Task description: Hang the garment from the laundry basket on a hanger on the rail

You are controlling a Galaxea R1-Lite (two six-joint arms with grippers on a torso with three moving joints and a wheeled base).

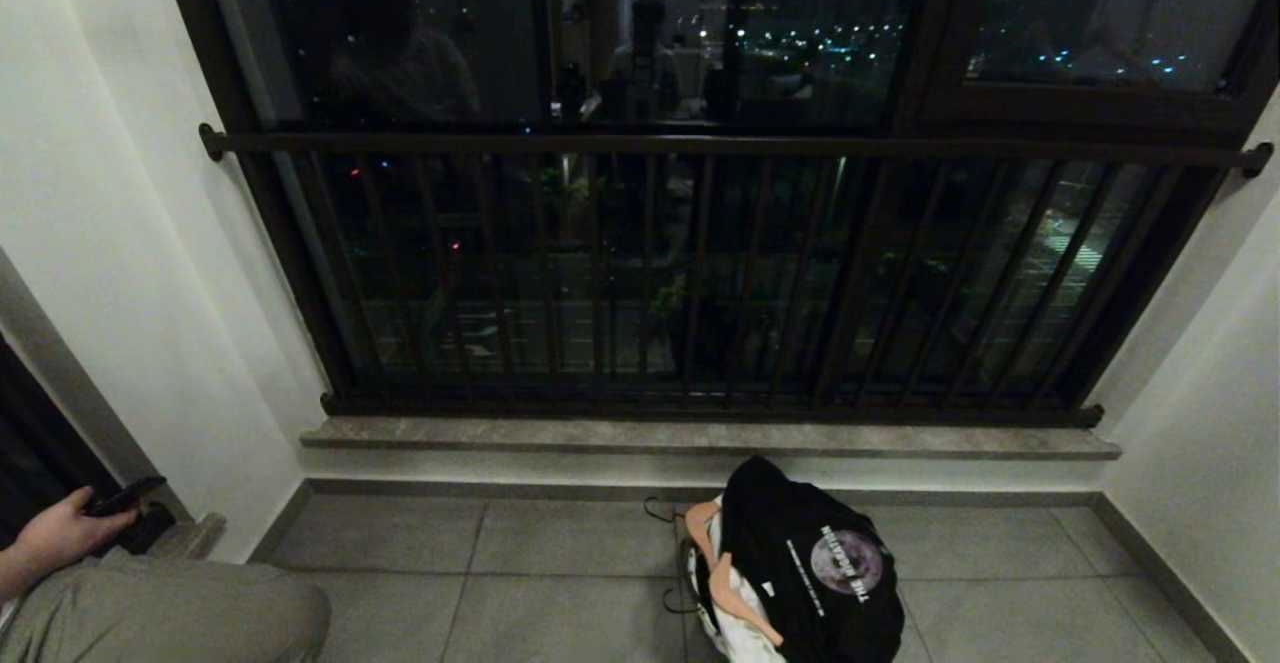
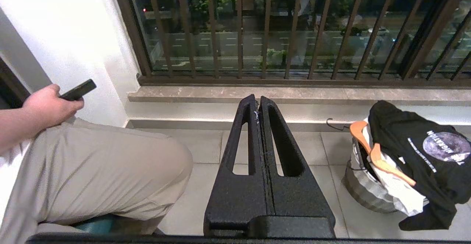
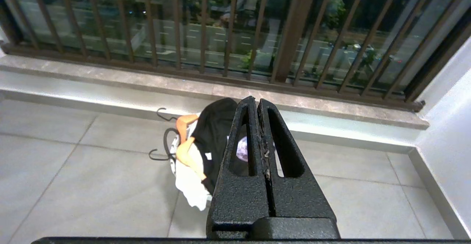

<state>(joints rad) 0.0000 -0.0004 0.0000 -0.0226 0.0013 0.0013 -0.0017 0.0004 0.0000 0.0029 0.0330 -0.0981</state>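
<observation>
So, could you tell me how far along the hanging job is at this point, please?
Nothing looks done yet. The black garment is draped over the basket on the floor, with the orange hangers sticking out beside it. Nothing is in hand: the left gripper and right gripper are both shut and empty, away from the basket. Left: picking up the garment, fitting a hanger and hanging it; no rail is in view.

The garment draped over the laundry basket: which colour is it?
Black, with a round pale purple print; clearest in the left wrist view.
</observation>
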